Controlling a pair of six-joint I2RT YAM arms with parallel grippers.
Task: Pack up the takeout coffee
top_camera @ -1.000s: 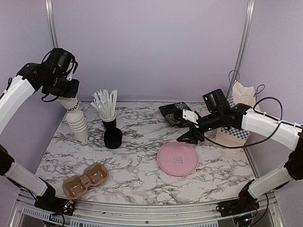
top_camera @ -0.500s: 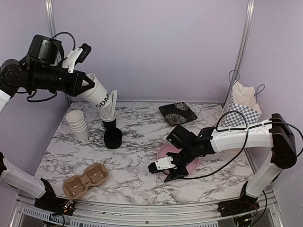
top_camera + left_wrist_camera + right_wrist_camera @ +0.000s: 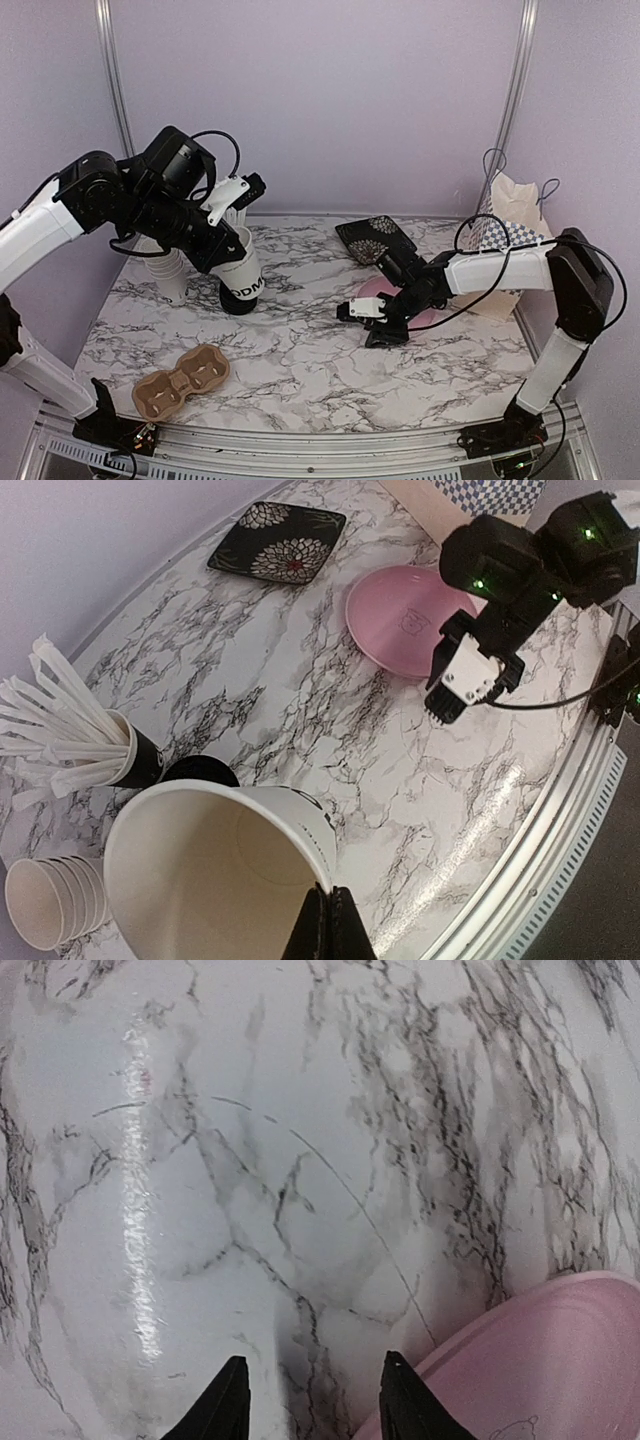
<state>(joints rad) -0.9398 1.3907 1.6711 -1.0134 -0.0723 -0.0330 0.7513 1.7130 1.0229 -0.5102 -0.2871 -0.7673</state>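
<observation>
My left gripper (image 3: 330, 892) is shut on the rim of a white takeout coffee cup (image 3: 220, 880) with black lettering. The cup's mouth is open and it is empty inside. In the top view this cup (image 3: 242, 272) hangs tilted just over a stack of black lids (image 3: 238, 302), with the left gripper (image 3: 222, 246) pinching its upper edge. My right gripper (image 3: 313, 1365) is open with nothing between its fingers. It hovers low over the marble at the front edge of the pink plate (image 3: 540, 1360). The top view shows the right gripper (image 3: 375, 330) right of centre.
A brown two-hole cup carrier (image 3: 180, 380) lies front left. Nested plain white cups (image 3: 168, 275) and a black cup of straws (image 3: 120, 755) stand back left. A black floral dish (image 3: 375, 238) sits at the back. A checked paper bag (image 3: 515, 215) stands far right.
My left arm swung down from high at the left, bringing the cup over the black lids. My right gripper moved down to the plate's front edge, jaws narrowing.
</observation>
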